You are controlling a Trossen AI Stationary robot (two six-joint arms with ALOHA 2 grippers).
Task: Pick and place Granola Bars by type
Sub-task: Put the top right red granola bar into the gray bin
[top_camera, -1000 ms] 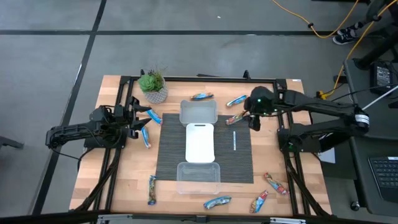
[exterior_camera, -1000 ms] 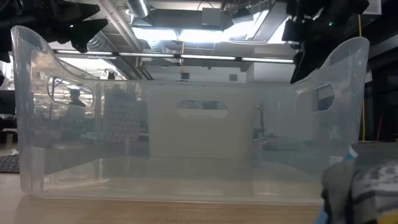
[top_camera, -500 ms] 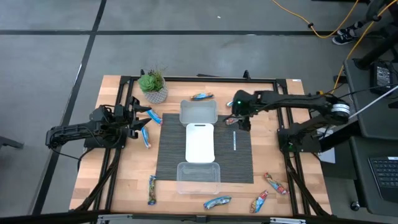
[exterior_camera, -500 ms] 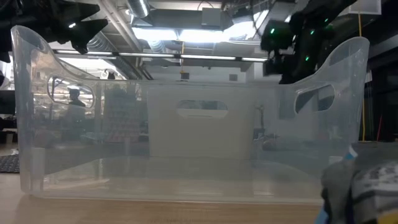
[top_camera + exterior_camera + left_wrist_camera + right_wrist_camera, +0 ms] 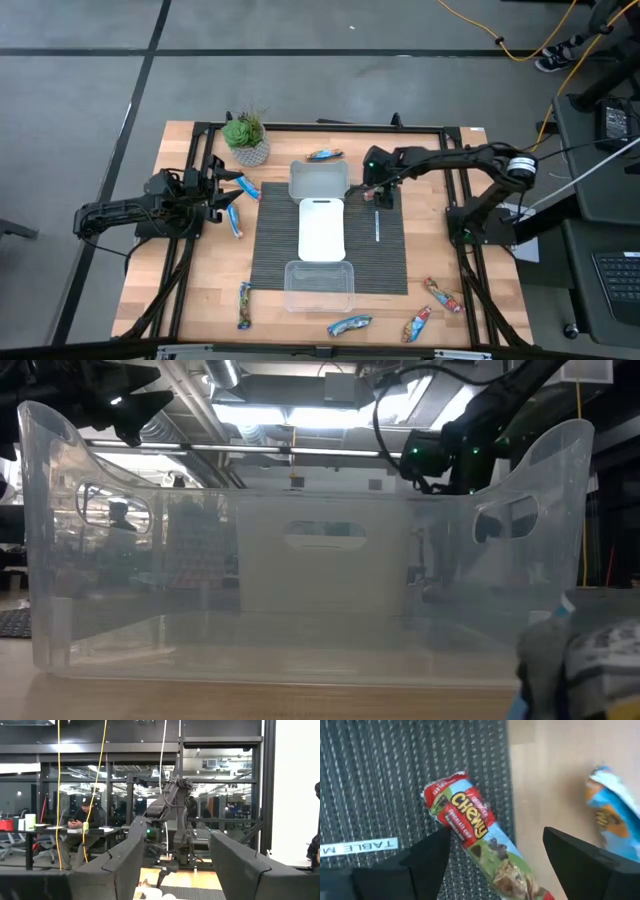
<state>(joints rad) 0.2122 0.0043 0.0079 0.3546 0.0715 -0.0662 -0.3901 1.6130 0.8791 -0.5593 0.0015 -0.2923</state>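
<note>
right gripper: the right gripper (image 5: 492, 870) hangs over a red and blue shiny granola bar (image 5: 480, 852), its two dark fingers (image 5: 427, 857) spread wide, one on each side of the bar, holding nothing
where this is: in the view from above, the right gripper (image 5: 378, 192) is at the right edge of the dark woven mat (image 5: 385, 262), just beside the clear plastic tub (image 5: 319, 181) at the far end of the mat
the bar: it lies flat and slanted, part on the mat and part on the light wooden table (image 5: 200, 290)
how to grab it well: I think the gripper should come straight down and turn a bit so the fingers squeeze the long sides of the bar, near its middle; the wrapper looks slippery, so a soft, steady pinch seems best
watch out: a blue shiny granola bar (image 5: 610, 812) lies near on the wood, and only one bar should be picked
other bars: more Granola Bars lie spread around the table, like one at the near edge (image 5: 349, 325) and one by the left arm (image 5: 236, 219)
left gripper: the left gripper (image 5: 222, 195) waits at the left side of the table, fingers apart and empty
words on the bar: "CHEWY" in big yellow letters, with small words under it that look like "chocolate chip"
words on the mat: a white strip (image 5: 357, 846) shows "TABLE" and then an "M", cut off
</note>
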